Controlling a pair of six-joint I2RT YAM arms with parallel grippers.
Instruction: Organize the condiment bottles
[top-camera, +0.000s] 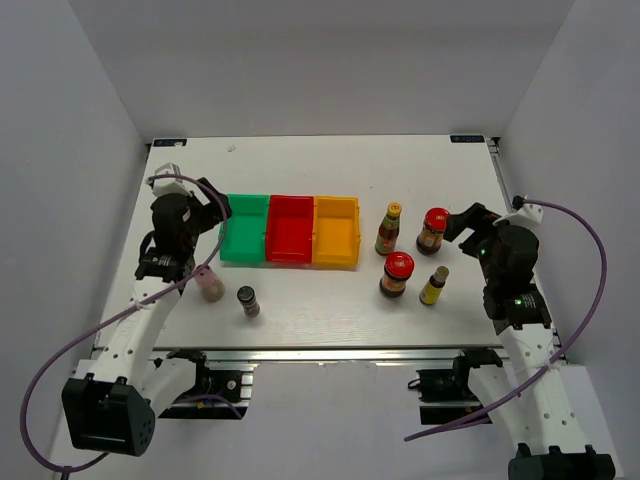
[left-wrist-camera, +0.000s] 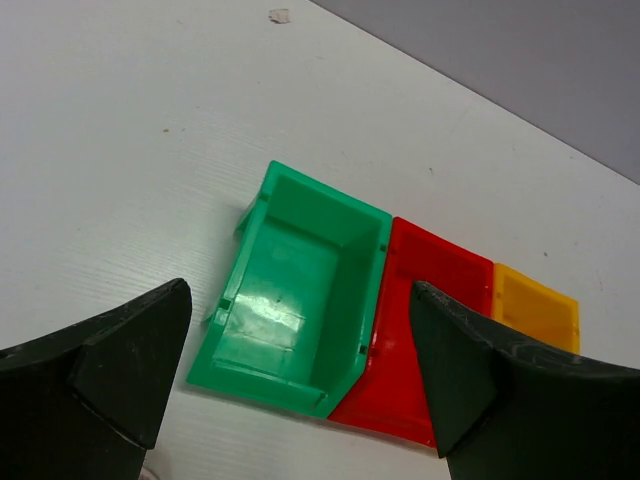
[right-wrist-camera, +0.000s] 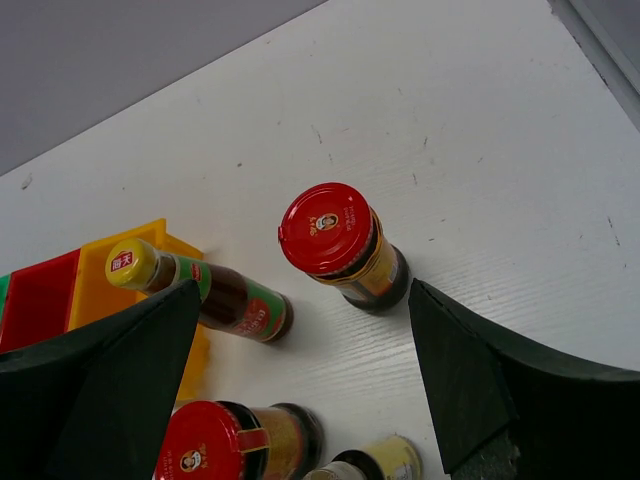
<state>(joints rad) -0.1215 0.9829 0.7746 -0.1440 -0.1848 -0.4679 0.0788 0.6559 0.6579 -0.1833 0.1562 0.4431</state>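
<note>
Condiment bottles (top-camera: 389, 230) are sitting on the white worktop (top-camera: 330, 160): a pink plastic shaker (top-camera: 210, 285) and small dark shaker (top-camera: 248, 301) beside the left arm's fingers (left-wrist-camera: 120, 370), which are hanging spread near a green plastic bin (top-camera: 244, 230); four others (top-camera: 397, 275) are standing by the right arm's fingers (right-wrist-camera: 480, 390), also spread.

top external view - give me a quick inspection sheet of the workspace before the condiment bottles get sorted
surface: white table, no spills seen
job's things: on the right, tall yellow-capped bottle, far red-lidded jar, near red-lidded jar, small yellow bottle; on the left, pink shaker, dark shaker; all standing, none in a bin
clutter: green bin, red bin, orange bin side by side, look empty; pale scrap near far edge
grippers: left gripper, right gripper, jaws open, holding nothing
cables: left purple cable, right purple cable, looping off the arms
surroundings: plain grey walls
</note>
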